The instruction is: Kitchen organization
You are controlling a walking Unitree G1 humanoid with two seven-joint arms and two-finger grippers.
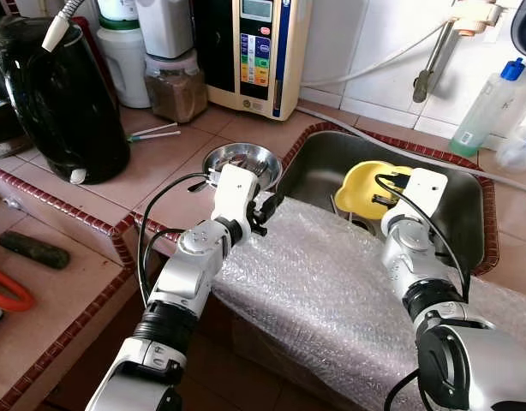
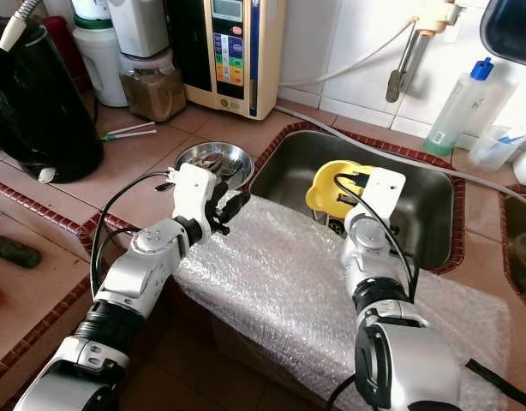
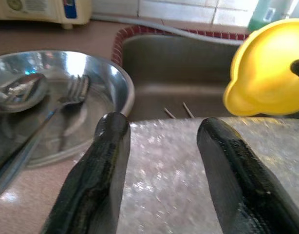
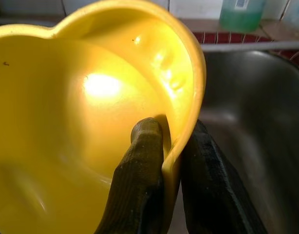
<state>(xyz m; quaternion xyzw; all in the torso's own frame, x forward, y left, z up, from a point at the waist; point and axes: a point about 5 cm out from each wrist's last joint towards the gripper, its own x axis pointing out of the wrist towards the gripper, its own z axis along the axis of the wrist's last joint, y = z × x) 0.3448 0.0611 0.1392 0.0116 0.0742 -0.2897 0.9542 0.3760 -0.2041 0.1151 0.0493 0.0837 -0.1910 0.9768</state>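
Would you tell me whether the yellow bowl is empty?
Empty: the right hand pinches the yellow bowl by its rim, showing a bare inside.

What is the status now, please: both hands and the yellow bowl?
Right hand shut on yellow bowl rim, over sink. Left hand open above bubble wrap, beside steel bowl. Nothing blocking.

Black kettle (image 1: 62, 103) left on tiled counter (image 1: 160, 163), water ionizer (image 1: 256, 53) behind, green soap bottle (image 1: 488, 107) right, jar of brown powder (image 1: 176, 86).

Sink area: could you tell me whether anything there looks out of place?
A sheet of bubble wrap is draped over the sink's front edge, unusual for a kitchen. Two green-tipped sticks lie loose on the counter.
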